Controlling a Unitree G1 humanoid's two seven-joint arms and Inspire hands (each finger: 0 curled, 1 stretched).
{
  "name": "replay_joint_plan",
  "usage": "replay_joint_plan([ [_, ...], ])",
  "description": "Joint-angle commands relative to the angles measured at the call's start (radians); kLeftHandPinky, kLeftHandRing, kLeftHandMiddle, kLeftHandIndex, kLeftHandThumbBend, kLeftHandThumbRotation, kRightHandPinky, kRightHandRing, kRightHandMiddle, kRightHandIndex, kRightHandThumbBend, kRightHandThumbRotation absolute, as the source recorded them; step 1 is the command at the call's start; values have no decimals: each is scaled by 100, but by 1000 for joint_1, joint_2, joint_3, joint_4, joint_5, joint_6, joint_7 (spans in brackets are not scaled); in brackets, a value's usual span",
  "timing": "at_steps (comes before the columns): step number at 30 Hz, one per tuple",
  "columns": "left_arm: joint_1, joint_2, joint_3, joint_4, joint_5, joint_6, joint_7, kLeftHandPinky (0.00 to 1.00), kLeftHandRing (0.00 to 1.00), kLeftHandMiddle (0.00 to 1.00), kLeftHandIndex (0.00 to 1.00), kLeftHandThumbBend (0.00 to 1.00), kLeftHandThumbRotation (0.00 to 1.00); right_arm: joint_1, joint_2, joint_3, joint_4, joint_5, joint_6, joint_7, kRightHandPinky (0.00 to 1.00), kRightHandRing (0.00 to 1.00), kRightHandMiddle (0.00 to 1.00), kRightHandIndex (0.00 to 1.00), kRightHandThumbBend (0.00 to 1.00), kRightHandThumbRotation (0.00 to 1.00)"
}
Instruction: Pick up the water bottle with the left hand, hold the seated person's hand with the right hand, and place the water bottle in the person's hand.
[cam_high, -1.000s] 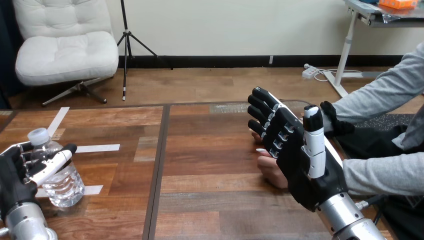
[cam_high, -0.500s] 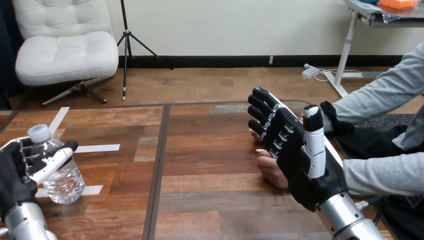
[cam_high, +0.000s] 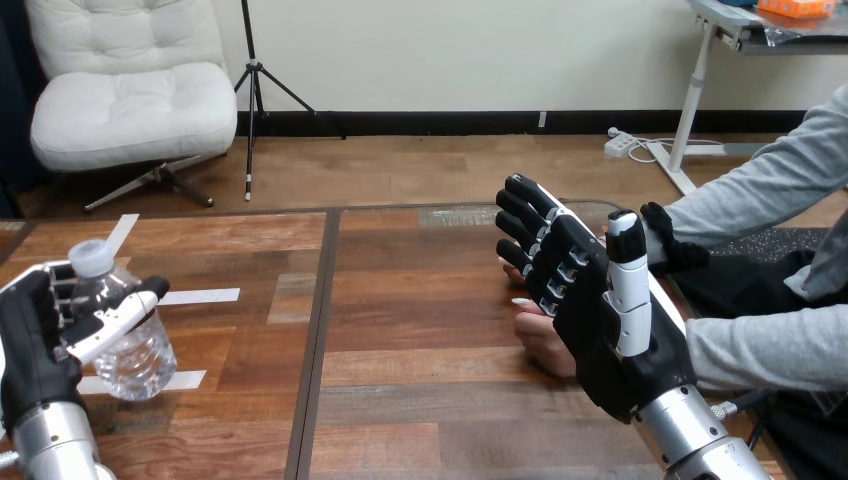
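The left hand (cam_high: 35, 335) had its fingers and thumb curled round the clear water bottle (cam_high: 125, 345) at the left side of the desk (cam_high: 430, 400). The right hand (cam_high: 600, 320) stood upright, fingers nearly straight, gripping nothing, the person's hand (cam_high: 545, 345) just beyond its palm

Desk (cam_high: 420, 335): reddish-brown wood with streaky grain, its planks split by a dark seam. White tape strips (cam_high: 200, 296) on its left part.
Water bottle (cam_high: 138, 352): clear, colourless plastic with bright glints; white cap (cam_high: 92, 257).
Left hand (cam_high: 30, 345): black palm, white shell along the thumb, black-and-white fingers.
Right hand (cam_high: 590, 320): black palm, fingers with pale bands, thumb mostly white.
Right forearm (cam_high: 690, 430) and left forearm (cam_high: 55, 445): silver.
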Motion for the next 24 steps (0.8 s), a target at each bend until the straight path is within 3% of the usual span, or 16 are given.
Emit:
replay_joint_plan([
  [1, -36, 13, -22, -156, 23, -6, -12, 36, 38, 43, 43, 77, 0, -41, 5, -3, -24, 3, 1, 0, 100, 98, 96, 93, 85, 100],
  [24, 38, -17, -48, -409, 12, 80, -93, 33, 37, 42, 42, 76, 0, -42, 6, -3, -17, 0, -6, 0, 99, 98, 96, 93, 85, 100],
])
